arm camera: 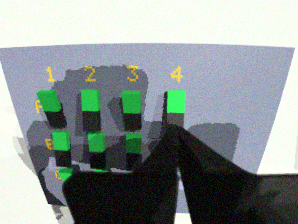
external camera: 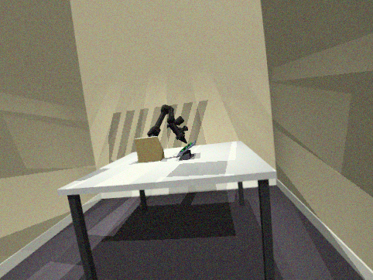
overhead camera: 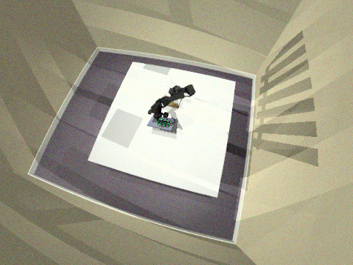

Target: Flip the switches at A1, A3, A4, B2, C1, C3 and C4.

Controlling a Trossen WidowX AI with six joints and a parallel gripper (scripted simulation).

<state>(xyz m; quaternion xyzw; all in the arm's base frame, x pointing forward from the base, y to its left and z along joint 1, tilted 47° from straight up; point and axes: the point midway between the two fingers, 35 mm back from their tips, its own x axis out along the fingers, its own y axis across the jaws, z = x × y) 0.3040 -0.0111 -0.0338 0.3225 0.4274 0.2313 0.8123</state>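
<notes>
1. The fingers [overhead camera: 157,116] [external camera: 185,141] are clenched on nothing, presumably to make one narrow pressing tip.
2. They point at the lower end of switch A4 [arm camera: 176,101]; I can't tell whether they touch.
3. The switch panel [overhead camera: 150,124] [external camera: 180,153] [arm camera: 220,75] sits tilted on the surface [overhead camera: 183,157] [external camera: 116,174] [arm camera: 150,20], beneath them.
4. From the wrist, their dark bulk hides B4, C3 and C4.
5. A tan box [overhead camera: 173,105] [external camera: 149,150] stands nearby, seemingly outside the pressing path.

A tan box [external camera: 149,149] stands upright on the white table [external camera: 217,170].
</notes>
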